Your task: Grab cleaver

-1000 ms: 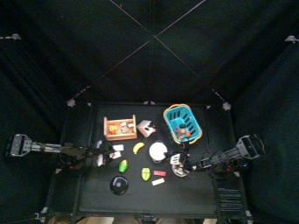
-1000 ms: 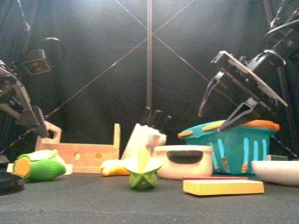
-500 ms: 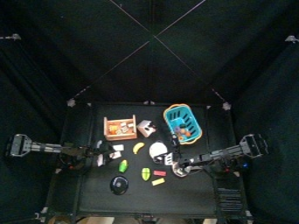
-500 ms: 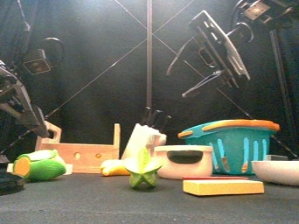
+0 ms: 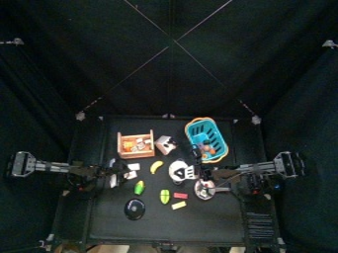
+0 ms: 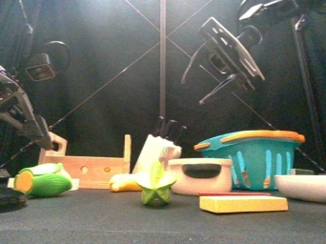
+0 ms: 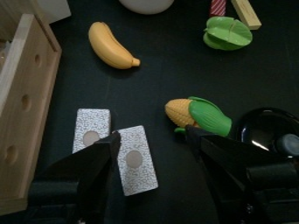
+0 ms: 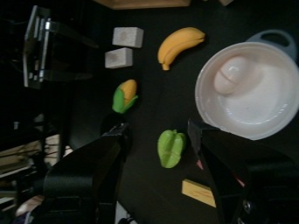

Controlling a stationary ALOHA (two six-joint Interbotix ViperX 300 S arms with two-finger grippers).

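Wood-coloured and slatted, the open crate (image 5: 134, 145) is seen from above at the table's back left, and the knife block, a small pale block with dark knife handles, is found just beside it, between the crate and a teal plastic basket (image 5: 205, 138). The left gripper (image 5: 117, 176) and the right gripper (image 5: 211, 183) are both held well apart from the knife block. From the front, the knife block is seen standing upright with its dark handles uppermost, between the crate (image 6: 90, 170) and a round white bowl (image 6: 201, 177), while the right gripper (image 6: 211, 76) is held high above. At the left wrist, the jaws are spread over two white speckled blocks (image 7: 91, 131). At the right wrist, the jaws are likewise spread, empty, above a green star fruit (image 8: 170, 147).
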